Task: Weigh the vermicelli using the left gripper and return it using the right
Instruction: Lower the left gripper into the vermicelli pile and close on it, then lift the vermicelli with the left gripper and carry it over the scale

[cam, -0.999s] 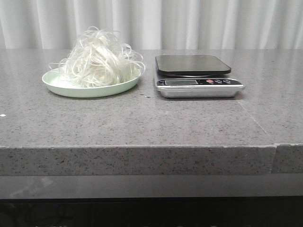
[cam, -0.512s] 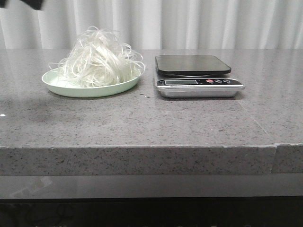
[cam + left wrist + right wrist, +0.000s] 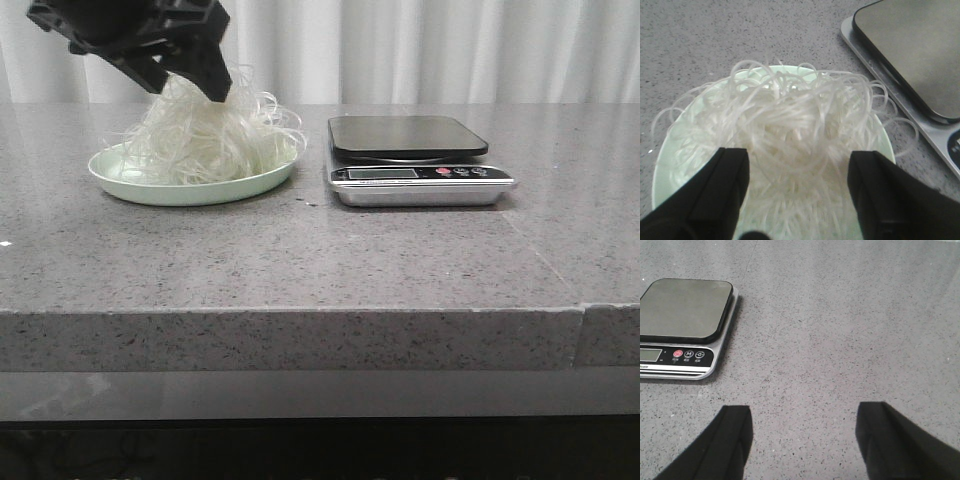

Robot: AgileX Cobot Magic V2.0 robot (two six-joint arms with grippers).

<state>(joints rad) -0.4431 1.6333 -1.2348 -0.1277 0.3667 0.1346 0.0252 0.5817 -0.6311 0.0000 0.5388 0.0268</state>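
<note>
The vermicelli point(image 3: 210, 140) lies heaped on a pale green plate point(image 3: 150, 188) on the grey table point(image 3: 300, 260), just beside the kitchen scale point(image 3: 415, 165). My left pincer point(image 3: 797, 172) hangs right over the heap, spread wide, fingers point(image 3: 725, 185) on either side of the strands. My right pincer point(image 3: 802, 435) is also wide, holding nothing, above bare table near the scale.
</note>
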